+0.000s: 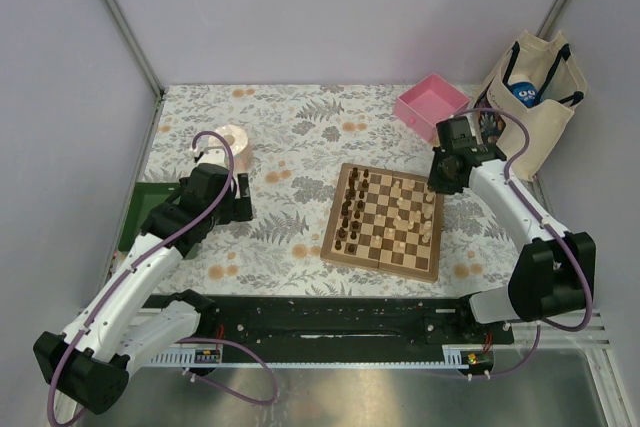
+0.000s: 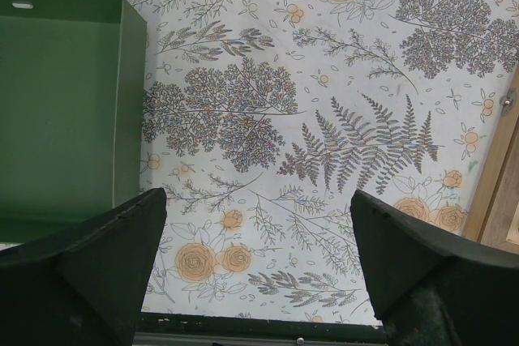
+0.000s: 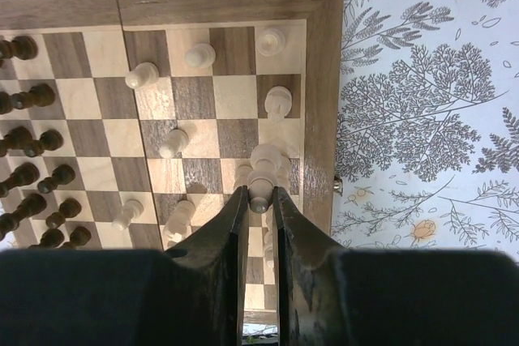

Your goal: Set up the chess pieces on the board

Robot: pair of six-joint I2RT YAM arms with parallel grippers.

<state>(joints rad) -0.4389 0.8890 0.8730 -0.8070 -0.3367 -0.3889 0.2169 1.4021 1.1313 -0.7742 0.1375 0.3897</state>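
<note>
At the far left I see a green tray. Just right of it my left gripper hangs over the floral cloth, fingers spread wide with nothing between them.

The board lies mid-table, right of centre. The dark pieces crowd its left columns and the pale pieces are scattered over its right half.

My right gripper is at the board's right edge, its jaws pinched almost together on a pale chessman held in the air above the squares.

Further right and back sit a pink tray and a canvas bag. A blue item inside the bag carries white marks too small for me to read, and I find no other writing.
</note>
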